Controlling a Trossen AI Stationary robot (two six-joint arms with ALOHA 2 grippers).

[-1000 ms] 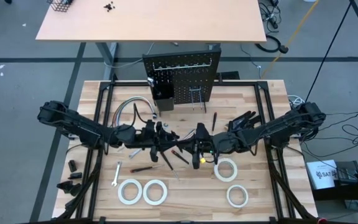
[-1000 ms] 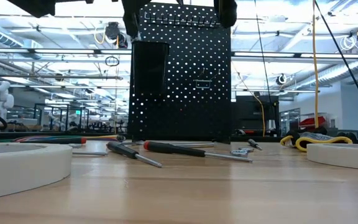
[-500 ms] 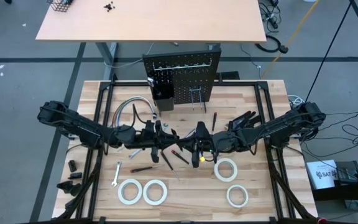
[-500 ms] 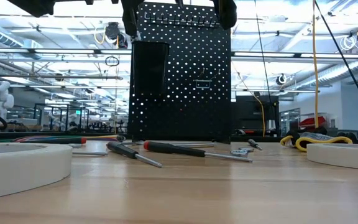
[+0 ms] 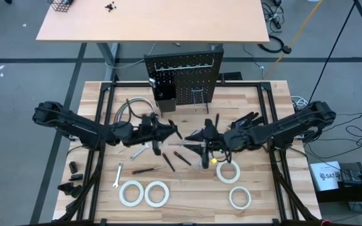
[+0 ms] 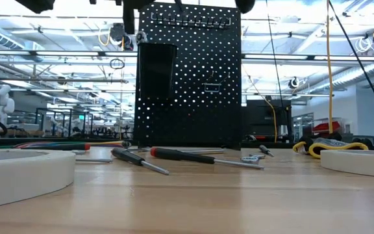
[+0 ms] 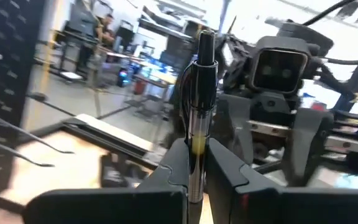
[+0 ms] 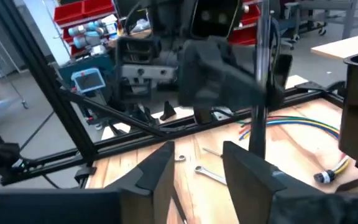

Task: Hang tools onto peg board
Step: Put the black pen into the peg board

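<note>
Just then, left fingers (image 7: pixel 176 163): pressed together on the lower shaft of a slim silver tool with a black cap (image 7: pixel 199 93), which stuck out past the tips.
Left gripper (image 5: pixel 161 132): hung above mid-counter, facing the other arm.
Right fingers (image 8: pixel 157 169): stood apart with nothing between them.
Right gripper (image 5: pixel 201 135): just beside the left one, above the counter's middle.
Held tool: in the air between the two grippers, well short of the upright black perforated metal peg board (image 5: pixel 184 78) at the far edge.
Handling: probably light and stiff, with smooth round metal that could twist or slip; a hold low on the shaft leaves the capped end free to meet a hook or the bin.
Still lying on the light wooden counter (image 5: pixel 263 188): black-handled screwdrivers (image 5: pixel 182 157), a small silver wrench (image 5: pixel 118 176) and white tape rolls (image 5: pixel 157 193).
</note>
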